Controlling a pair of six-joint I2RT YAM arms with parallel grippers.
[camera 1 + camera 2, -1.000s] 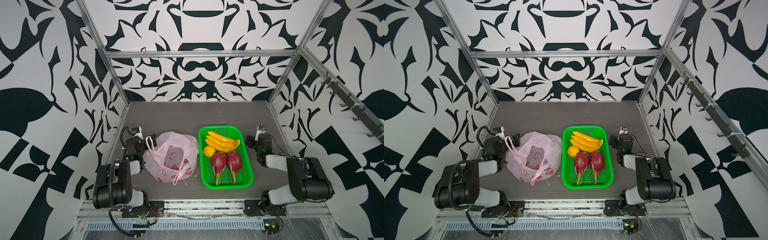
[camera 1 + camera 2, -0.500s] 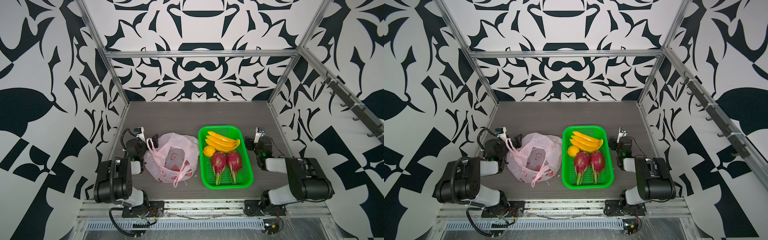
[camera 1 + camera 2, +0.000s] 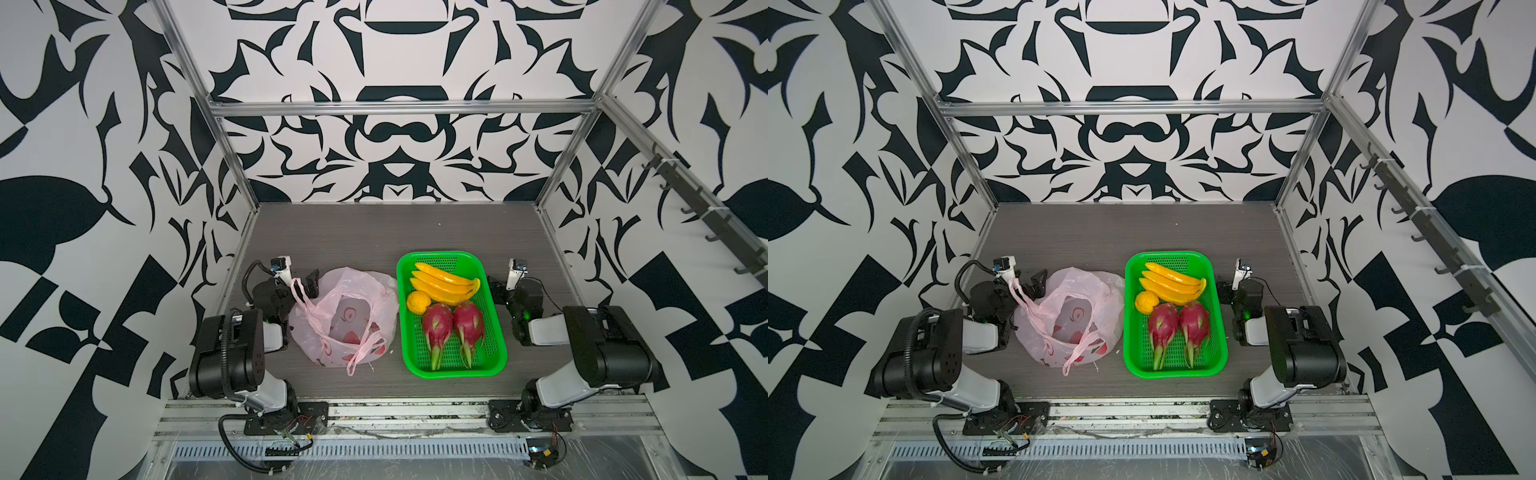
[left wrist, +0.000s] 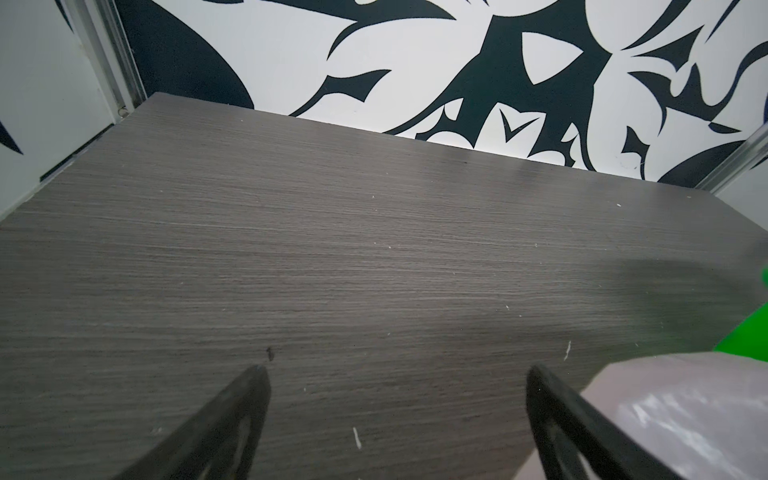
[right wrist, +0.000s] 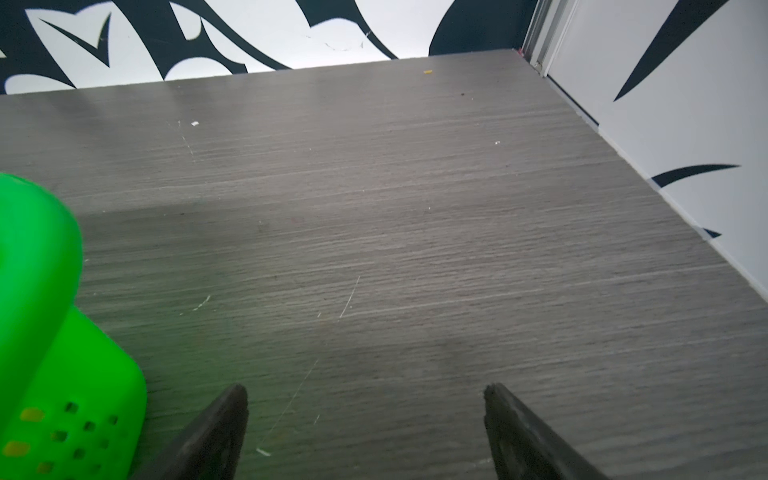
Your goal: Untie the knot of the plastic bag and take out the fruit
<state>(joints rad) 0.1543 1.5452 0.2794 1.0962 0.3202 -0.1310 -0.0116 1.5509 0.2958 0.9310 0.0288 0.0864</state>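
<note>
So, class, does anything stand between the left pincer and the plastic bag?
Nothing visible does. The open left pincer sits right beside the plastic bag, whose thin film appears to touch it.

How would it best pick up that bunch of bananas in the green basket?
Likely from straight above, at the joined stem end of the bananas, where the bunch narrows; it lies flat, and the walls of the green basket block a sideways approach.
</note>
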